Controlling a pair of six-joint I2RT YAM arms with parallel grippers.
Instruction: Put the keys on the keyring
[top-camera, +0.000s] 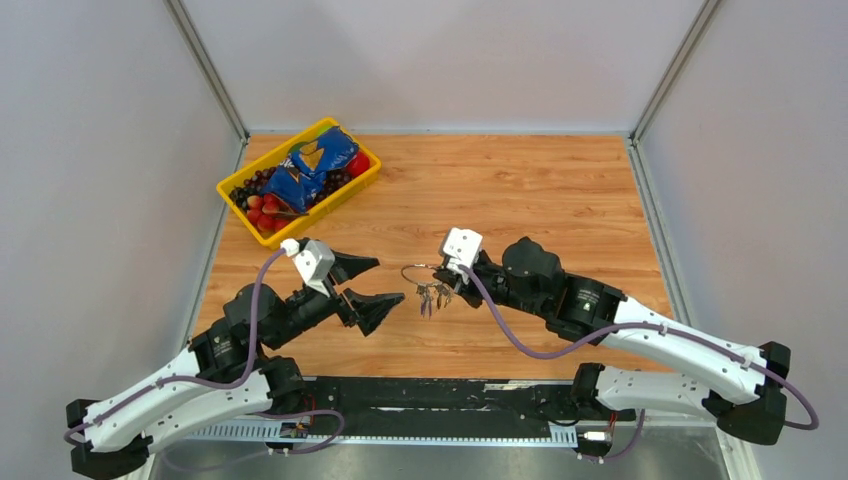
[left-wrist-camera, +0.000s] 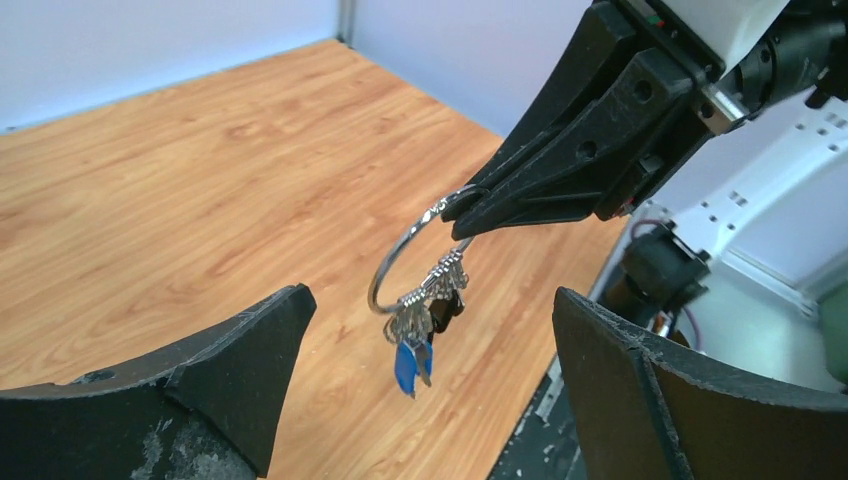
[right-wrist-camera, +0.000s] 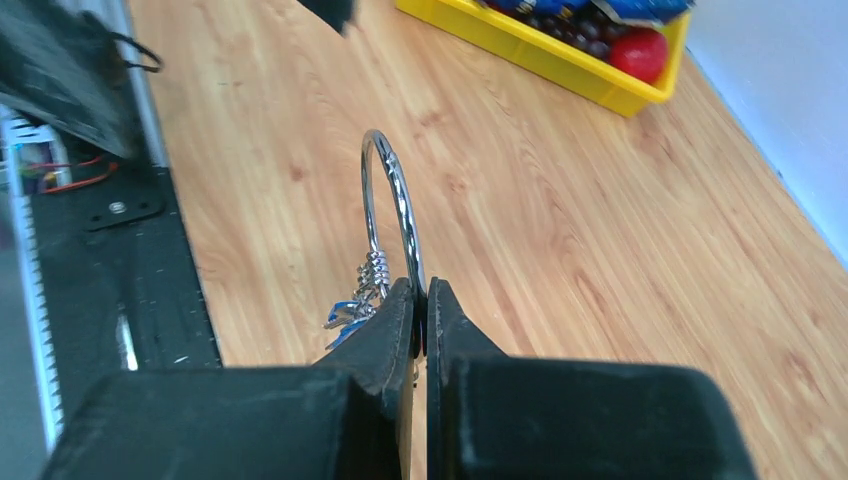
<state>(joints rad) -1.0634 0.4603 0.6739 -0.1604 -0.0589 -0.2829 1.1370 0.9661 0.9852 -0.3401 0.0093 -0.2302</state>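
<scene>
- Black left gripper (top-camera: 390, 280), left of centre in the top view, stands spread wide and holds nothing; its wrist view cuts both fingers off at the bottom edge.
- Right gripper (right-wrist-camera: 421, 300) has its jaws pressed together on the keyring's wire, held clear of the wooden table (top-camera: 560, 190).
- Keyring (right-wrist-camera: 404, 222), mid-frame, looks light, stiff and slick. It is best pinched on bare wire away from the cluster. Its split opening cannot be made out.
- Keys (left-wrist-camera: 415, 335) hang bunched under the ring, likely free to swing. Their number is unclear; the blue tag (left-wrist-camera: 405, 368) hangs lowest.
</scene>
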